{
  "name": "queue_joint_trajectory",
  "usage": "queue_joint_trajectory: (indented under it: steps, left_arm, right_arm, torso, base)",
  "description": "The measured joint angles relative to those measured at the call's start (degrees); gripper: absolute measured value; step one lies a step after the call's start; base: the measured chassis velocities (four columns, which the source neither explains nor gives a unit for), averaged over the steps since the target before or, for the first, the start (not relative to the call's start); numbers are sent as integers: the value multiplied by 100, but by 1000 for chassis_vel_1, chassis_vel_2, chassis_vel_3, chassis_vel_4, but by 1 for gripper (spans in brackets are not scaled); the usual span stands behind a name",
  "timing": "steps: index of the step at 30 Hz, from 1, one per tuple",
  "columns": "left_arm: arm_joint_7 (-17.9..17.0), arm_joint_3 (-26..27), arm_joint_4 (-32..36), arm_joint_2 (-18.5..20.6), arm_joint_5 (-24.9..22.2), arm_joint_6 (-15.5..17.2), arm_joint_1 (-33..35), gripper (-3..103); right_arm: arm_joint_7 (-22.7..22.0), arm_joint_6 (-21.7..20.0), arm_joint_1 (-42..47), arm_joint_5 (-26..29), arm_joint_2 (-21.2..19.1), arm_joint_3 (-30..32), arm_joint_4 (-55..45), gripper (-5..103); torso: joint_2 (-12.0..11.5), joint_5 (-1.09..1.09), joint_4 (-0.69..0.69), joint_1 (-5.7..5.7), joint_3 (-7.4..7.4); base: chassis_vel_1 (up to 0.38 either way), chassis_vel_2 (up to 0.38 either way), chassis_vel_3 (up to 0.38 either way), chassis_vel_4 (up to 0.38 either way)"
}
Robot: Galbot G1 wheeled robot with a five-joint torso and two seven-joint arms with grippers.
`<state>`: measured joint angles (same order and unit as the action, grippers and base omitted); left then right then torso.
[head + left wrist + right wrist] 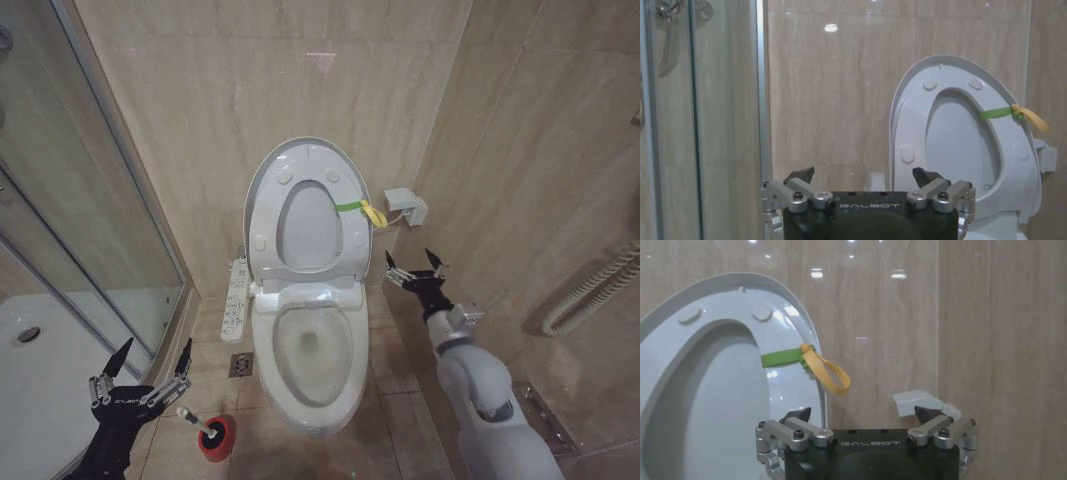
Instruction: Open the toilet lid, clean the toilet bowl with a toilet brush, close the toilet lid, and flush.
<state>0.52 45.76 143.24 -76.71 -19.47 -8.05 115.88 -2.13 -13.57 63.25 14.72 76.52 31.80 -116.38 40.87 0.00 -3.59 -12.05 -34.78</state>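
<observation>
Toilet lid (305,215) up, leaning against wall behind toilet bowl (310,350), yellow-green strap (362,209) at its right edge. Right gripper (416,270) hovering just right of bowl, below strap, fingers spread, empty. Left gripper (141,369) low, well left of bowl, fingers wide apart, holding nothing. Toilet brush (198,423) standing in red holder (215,439) on floor, front-left of bowl, just beside left gripper.

- Head view looks steeply down from above at the toilet bowl (312,350) and floor
- Left wrist view, low by the shower glass, faces the raised toilet lid (960,145)
- Right wrist view sits closer, sharing that lid and its yellow-green strap (807,360)
</observation>
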Motion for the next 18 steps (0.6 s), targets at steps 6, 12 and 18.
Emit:
queue_joint_trajectory:
  steps: [6, 12, 18]
  left_arm:
    - [0, 0, 0, 0, 0, 0, 0, 99]
    - [0, 0, 0, 0, 0, 0, 0, 99]
    - [0, 0, 0, 0, 0, 0, 0, 99]
  right_arm:
    - [-5, 44, -464, -4, -72, -33, 460, 100]
    - [-35, 77, -691, -13, -121, 21, 658, 100]
    - [-114, 151, -1120, -16, -127, -44, 986, 100]
  torso:
    - [0, 0, -1, 0, 0]
    - [0, 0, -2, 0, 0]
    - [0, 0, -1, 0, 0]
  base:
    - [0, 0, 0, 0]
    - [0, 0, 0, 0]
    - [0, 0, 0, 0]
